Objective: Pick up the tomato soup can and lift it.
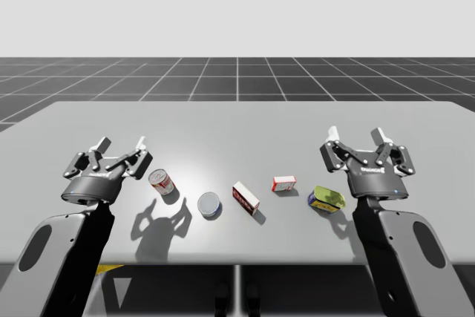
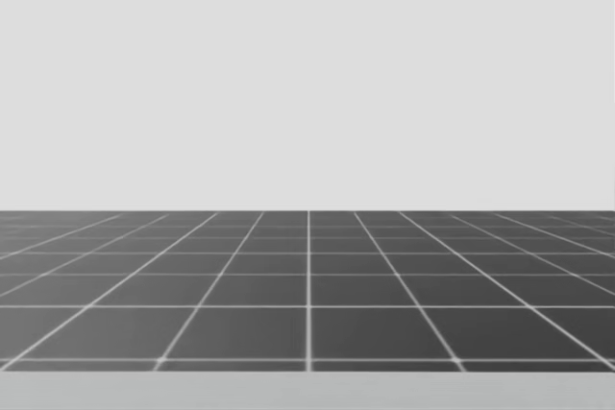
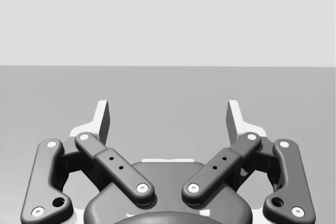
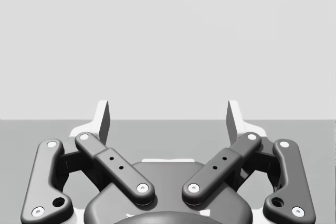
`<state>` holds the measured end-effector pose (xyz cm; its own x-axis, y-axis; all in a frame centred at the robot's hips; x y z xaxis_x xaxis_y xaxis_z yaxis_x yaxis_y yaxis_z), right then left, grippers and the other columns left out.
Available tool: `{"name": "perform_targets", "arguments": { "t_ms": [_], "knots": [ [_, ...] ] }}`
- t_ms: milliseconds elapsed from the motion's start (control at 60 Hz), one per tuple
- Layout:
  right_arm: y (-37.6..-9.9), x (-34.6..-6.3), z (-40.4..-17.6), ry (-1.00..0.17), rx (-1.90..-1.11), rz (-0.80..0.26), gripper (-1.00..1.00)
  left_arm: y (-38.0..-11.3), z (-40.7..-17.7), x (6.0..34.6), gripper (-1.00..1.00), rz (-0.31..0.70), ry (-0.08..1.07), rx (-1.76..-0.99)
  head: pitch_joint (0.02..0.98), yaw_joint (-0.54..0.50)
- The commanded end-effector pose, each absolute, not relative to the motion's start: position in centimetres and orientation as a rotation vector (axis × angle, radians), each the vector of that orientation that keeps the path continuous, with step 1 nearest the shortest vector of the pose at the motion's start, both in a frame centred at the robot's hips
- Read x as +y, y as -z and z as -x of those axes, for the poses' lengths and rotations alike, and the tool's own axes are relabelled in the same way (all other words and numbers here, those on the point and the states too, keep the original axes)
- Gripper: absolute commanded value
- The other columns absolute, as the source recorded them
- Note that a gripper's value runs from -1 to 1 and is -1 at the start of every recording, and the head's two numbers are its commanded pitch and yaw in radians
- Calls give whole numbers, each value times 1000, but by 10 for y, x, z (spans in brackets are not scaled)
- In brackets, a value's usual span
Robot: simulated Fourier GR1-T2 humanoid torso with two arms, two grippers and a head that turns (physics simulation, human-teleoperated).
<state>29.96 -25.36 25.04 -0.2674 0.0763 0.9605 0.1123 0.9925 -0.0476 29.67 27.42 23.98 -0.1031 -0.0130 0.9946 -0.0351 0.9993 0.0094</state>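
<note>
A red and white can (image 1: 161, 182) lies on the grey table (image 1: 237, 124) at the left of the middle, just right of my left gripper (image 1: 121, 143). That gripper hovers open above the table with nothing between its fingers, as the left wrist view confirms for my left gripper (image 3: 168, 116). Far to the right my right gripper (image 1: 358, 136) also hangs open and holds nothing; my right gripper (image 4: 168, 116) shows bare space between its fingers (image 4: 103, 118).
A row of items lies along the table's front: a blue-sided round can (image 1: 209, 204), a red and white box (image 1: 246, 197), a small red and white box (image 1: 283, 183) and a yellow-green tin (image 1: 325, 199) under the right arm. Beyond the table a dark gridded floor (image 2: 307, 295) stretches away.
</note>
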Motion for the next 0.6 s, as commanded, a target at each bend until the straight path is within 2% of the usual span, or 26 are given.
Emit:
{"name": "perform_targets", "arguments": {
  "t_ms": [17,183,367,467,583,600],
  "knots": [
    [-250,-253,-297,59,-1861,128,-1000,-240,-297,274,-1000,-42,-16,-1675,84,2],
    [-251,-253,-299,7,-1817,89,-1000,-239,-297,274,-1000,-44,-15,-1674,179,7],
    [-250,-253,-300,1,-1805,88,-1000,-239,-297,275,-1000,-50,-12,-1672,412,40],
    [-249,-253,-301,0,-1803,92,-1000,-239,-298,275,-1000,-51,-9,-1672,492,68],
    [-248,-253,-302,-3,-1796,91,-1000,-239,-298,275,-1000,-54,-6,-1671,597,150],
    [-248,-253,-302,-5,-1796,91,-1000,-238,-298,275,-1000,-55,-5,-1670,626,186]
  ]
}}
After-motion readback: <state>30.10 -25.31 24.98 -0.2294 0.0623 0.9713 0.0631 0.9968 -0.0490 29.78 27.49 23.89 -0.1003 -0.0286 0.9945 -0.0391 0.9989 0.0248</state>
